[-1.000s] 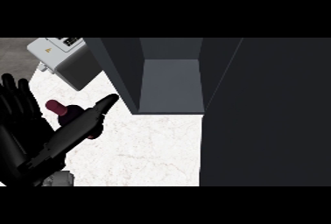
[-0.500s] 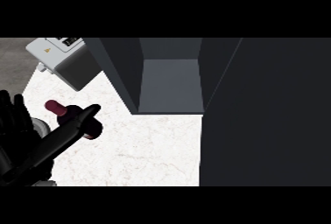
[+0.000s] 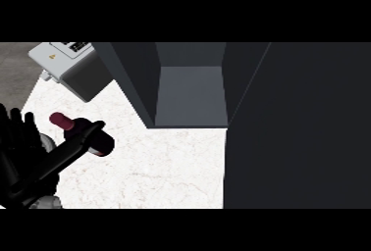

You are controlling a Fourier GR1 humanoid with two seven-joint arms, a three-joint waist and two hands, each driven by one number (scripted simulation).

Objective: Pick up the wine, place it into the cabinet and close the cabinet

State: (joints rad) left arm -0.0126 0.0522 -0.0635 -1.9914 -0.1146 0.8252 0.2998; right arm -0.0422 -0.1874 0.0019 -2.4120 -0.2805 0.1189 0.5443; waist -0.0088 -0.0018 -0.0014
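The wine bottle stands on the white marble counter at the left, with its maroon cap pointing up-left. My left hand rises from the lower left corner beside it. The fingers are straight and point up, left of the bottle, so the hand is open. Its thumb stretches across the bottle's body and hides part of it. The dark cabinet stands open at the top centre, its grey inside showing. Its door fills the right side. My right hand does not show.
A light grey box-shaped appliance sits at the top left, just left of the cabinet's side wall. The counter's left edge runs near my left hand. Bare marble lies between the bottle and the cabinet door.
My left hand has drawn back down and to the left, and its thumb tip has slid back along the bottle. The bottle has stayed where it was.
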